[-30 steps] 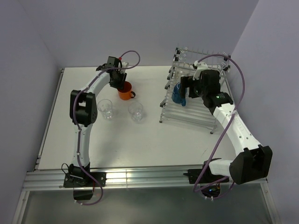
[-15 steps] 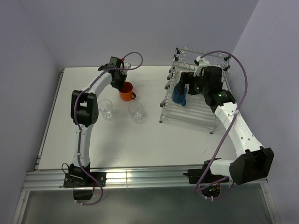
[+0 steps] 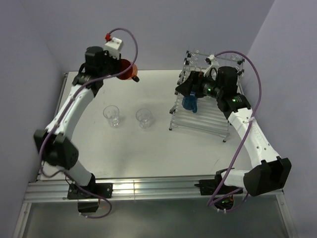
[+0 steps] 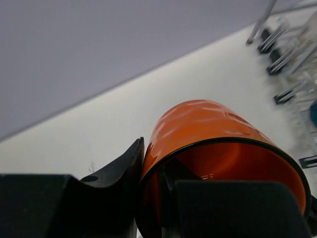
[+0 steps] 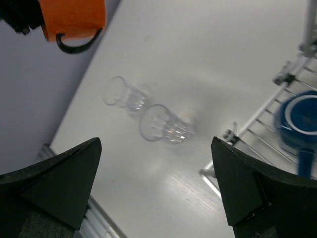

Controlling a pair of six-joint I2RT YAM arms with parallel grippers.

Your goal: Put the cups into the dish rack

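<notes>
The step in hand is the transfer of the orange mug (image 4: 208, 129). The mug is held off the table (image 3: 148, 153) in the upper left of the overhead view, well apart from the dish rack (image 3: 208, 121) at the upper right. It is pinched by its wall in the left gripper (image 4: 151, 191). In the left wrist view one finger is pressed against the outside and the other is set inside the rim, with the mug's mouth turned toward the camera.

The right gripper (image 5: 156, 148) is spread wide and nothing is held in it. It is poised just beside the blue mug (image 3: 189, 102), which is already lodged at the rack's left side. Whether that mug is upright or tipped cannot be told. A glass tumbler (image 3: 111, 115) and a second tumbler (image 3: 144, 118) are set side by side on the table at centre left, untouched, so the task is judged less than half done.

For the next move, the orange mug is to be handed over to the right gripper, and a free slot between the prongs is to be chosen away from the blue mug. The right arm probably needs to be brought left to the mug first. The mug's handle should be kept off the rods as the mug is lowered.
</notes>
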